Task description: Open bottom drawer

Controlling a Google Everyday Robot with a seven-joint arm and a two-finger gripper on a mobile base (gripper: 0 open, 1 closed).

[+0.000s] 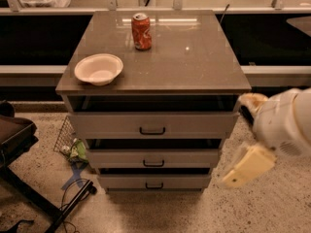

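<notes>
The bottom drawer (154, 182) is the lowest of three grey-beige drawers in the cabinet, with a small black bar handle (154, 185). Its front sits in line under the middle drawer (153, 158) and the top drawer (153, 125). My gripper (245, 166), cream-coloured on a white arm (284, 123), hangs above the floor just right of the cabinet. It is a little higher than the cabinet top and touches nothing.
A red soda can (141, 31) and a white bowl (99, 69) stand on the cabinet top (194, 62). A black chair base (22, 144), a wire basket with green litter (72, 148) and cables (73, 198) lie on the floor at the left.
</notes>
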